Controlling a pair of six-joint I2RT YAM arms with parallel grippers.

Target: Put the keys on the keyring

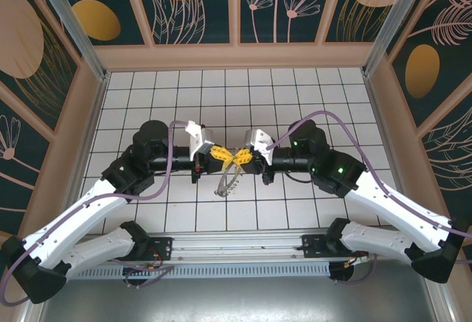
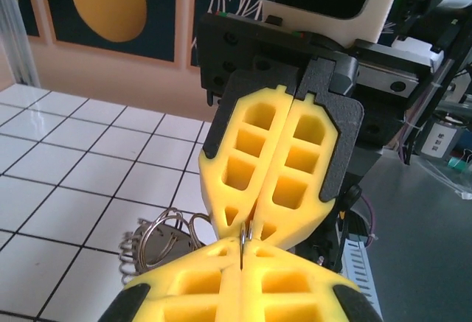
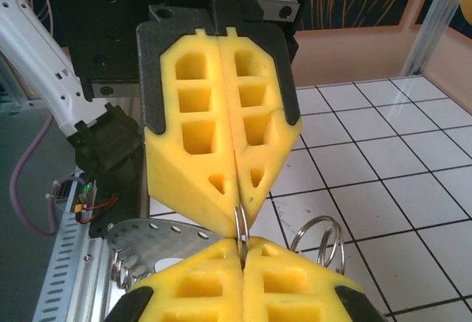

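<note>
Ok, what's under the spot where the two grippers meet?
Wire loops of the keyring hang below the left gripper and right gripper, both shut on it. The yellow fingers hide the pinched stretch; I cannot make out a key.

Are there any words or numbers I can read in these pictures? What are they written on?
Nothing here can be read.
White label on a grey box beyond the table edge: dark marks, too blurred to read.
Wall panels: leaf and flower drawings, no writing.
Tiled table: plain grid lines, no writing.
</note>
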